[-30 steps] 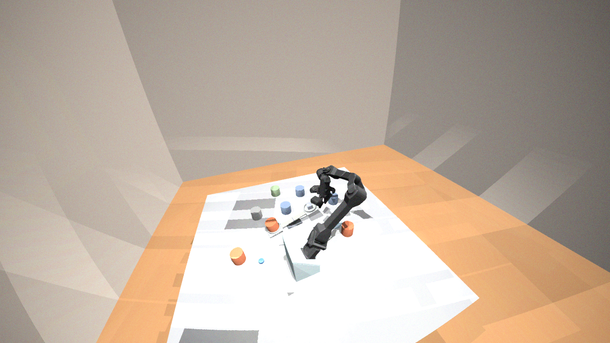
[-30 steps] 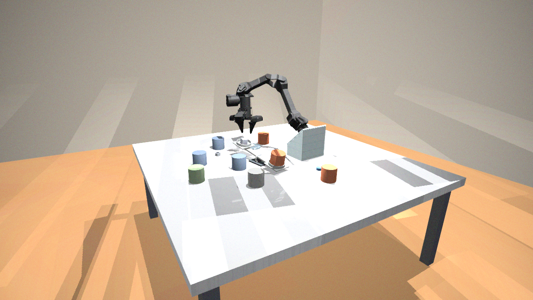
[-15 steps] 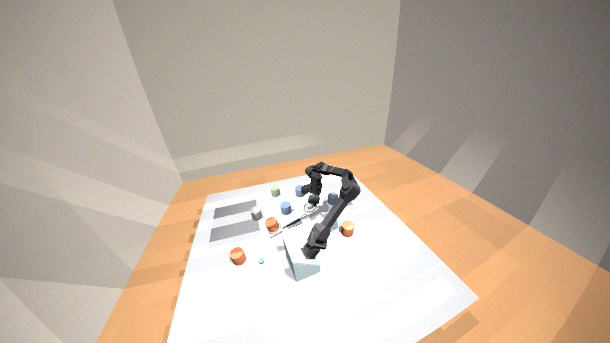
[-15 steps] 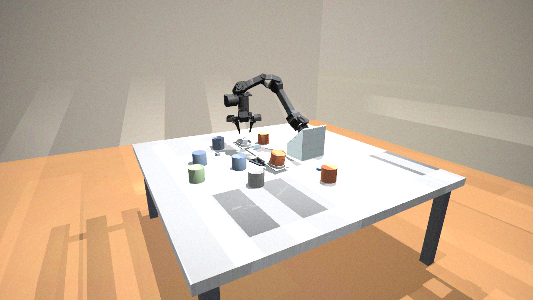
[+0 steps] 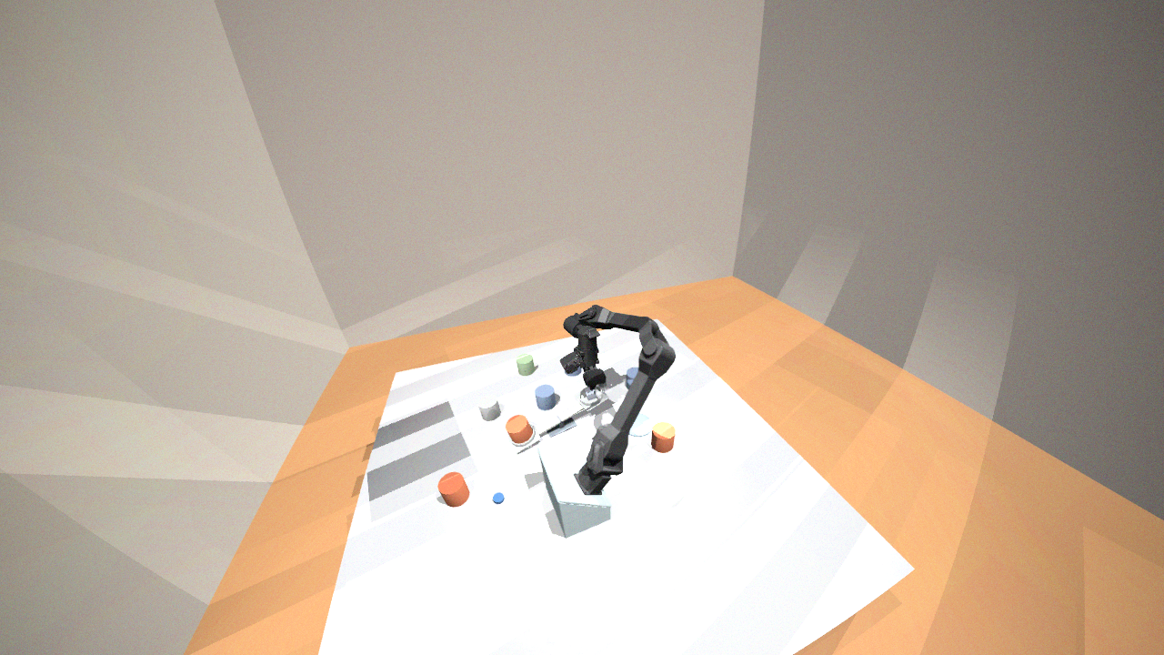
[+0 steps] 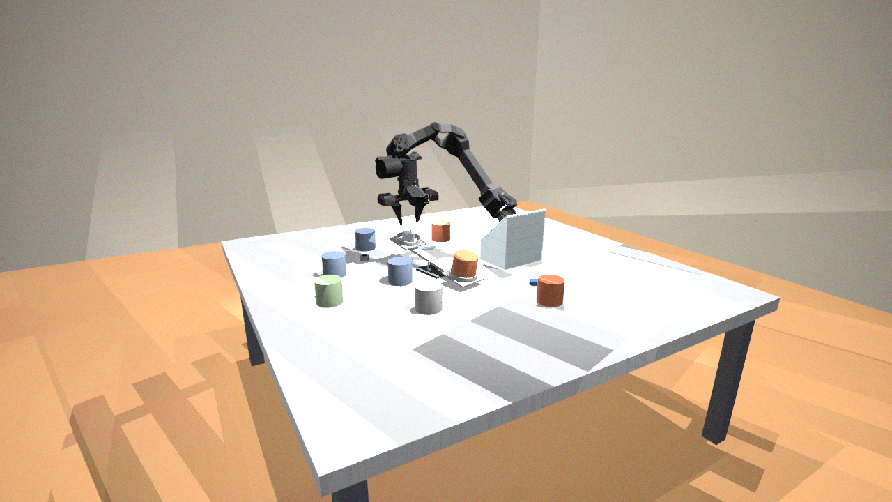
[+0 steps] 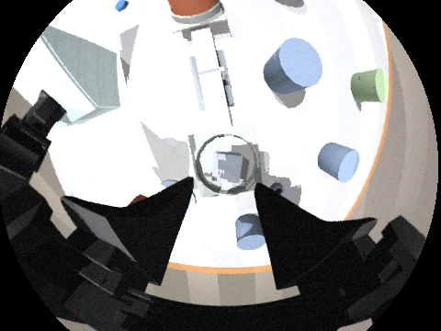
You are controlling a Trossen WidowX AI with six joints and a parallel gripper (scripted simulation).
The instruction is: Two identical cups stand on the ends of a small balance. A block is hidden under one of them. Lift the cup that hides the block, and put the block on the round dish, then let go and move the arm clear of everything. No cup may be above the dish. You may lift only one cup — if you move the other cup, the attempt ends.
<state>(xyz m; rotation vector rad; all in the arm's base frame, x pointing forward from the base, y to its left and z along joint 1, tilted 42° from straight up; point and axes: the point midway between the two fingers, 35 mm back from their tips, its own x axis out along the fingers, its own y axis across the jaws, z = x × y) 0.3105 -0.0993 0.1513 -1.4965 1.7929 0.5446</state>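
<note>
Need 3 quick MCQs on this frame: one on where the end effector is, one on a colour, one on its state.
1. The end effector hangs over:
A) the green cylinder
B) the small grey block
C) the wedge

2. The cup on the balance is:
A) blue
B) green
C) orange

3. The end effector is:
A) open, holding nothing
B) shut on the block
C) shut on a cup

Answers:
1 B, the wrist view shows the block just beyond the fingertips.
2 C, its sides and top are orange.
3 A, the fingers stand apart with nothing between them.
</note>
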